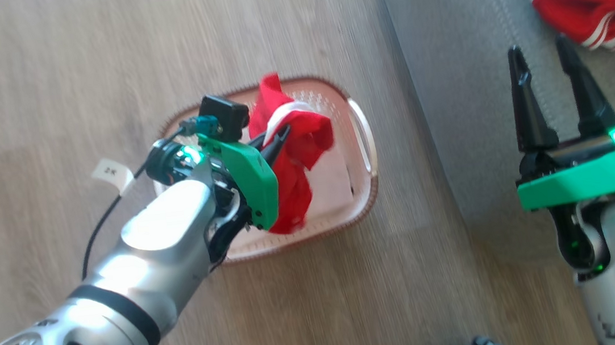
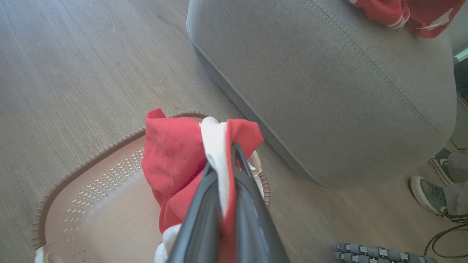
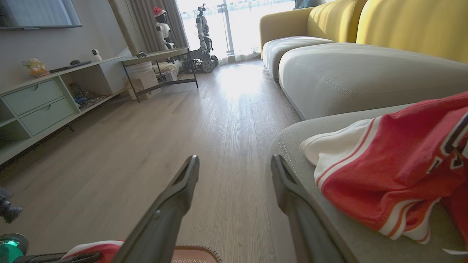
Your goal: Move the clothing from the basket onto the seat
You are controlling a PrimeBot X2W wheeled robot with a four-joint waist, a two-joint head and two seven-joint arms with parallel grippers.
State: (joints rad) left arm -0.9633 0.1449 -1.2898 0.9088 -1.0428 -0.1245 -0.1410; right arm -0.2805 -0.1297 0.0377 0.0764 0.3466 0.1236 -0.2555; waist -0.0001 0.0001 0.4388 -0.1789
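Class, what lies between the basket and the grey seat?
A bare strip of wooden floor separates the basket from the seat, as the head view shows.

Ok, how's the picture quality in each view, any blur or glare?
Head view: smeared, the floor grain and basket rim soft, glare on the left forearm. Left wrist view: left gripper soft up close, seat stitching crisp. Right wrist view: window blown out, glare on the floor.
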